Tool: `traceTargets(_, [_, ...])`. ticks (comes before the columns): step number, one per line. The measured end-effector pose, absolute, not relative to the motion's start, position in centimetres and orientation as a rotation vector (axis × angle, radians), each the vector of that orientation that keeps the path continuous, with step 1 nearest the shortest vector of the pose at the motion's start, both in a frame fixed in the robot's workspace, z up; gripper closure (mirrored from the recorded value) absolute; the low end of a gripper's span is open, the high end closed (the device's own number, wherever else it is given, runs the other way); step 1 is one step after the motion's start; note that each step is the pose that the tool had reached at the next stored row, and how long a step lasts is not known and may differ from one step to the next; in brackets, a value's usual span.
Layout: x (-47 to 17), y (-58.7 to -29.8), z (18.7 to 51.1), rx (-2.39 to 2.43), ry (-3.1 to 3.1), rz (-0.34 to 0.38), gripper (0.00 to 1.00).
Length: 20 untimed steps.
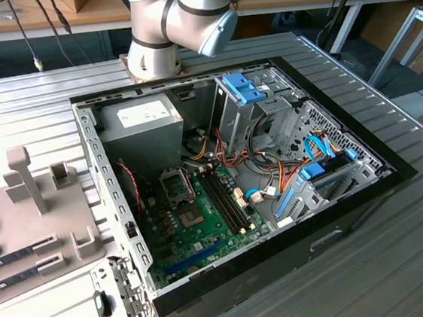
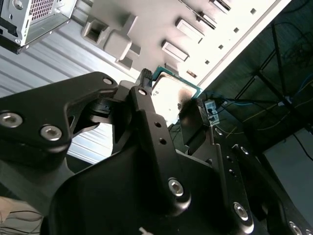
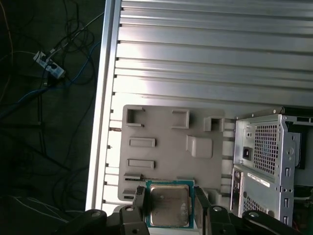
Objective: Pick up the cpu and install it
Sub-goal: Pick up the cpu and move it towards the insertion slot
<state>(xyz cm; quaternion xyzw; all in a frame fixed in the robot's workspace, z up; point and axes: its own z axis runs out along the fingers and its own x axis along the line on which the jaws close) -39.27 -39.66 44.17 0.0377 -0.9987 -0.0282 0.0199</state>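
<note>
cpu (image 3: 168,205), flat silver-grey square chip on green board: clamped by its edges in the black two-finger gripper (image 3: 169,195), aloft over the pale grey moulded tray (image 3: 161,122). My read: carry it level, with light edge pressure only and no tilt.

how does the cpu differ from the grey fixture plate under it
The cpu is small, silver-topped with a green edge; the grey fixture plate is far larger, plain grey with raised blocks. The cpu sits clamped in the gripper; the plate lies on the ribbed table. Both are flat.
</note>
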Motion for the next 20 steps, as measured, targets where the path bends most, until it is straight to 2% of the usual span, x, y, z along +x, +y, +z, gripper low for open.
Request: traceTargets(20, [-37.2, -39.7, 43.5, 0.117, -3.098, -0.087, 0.53])
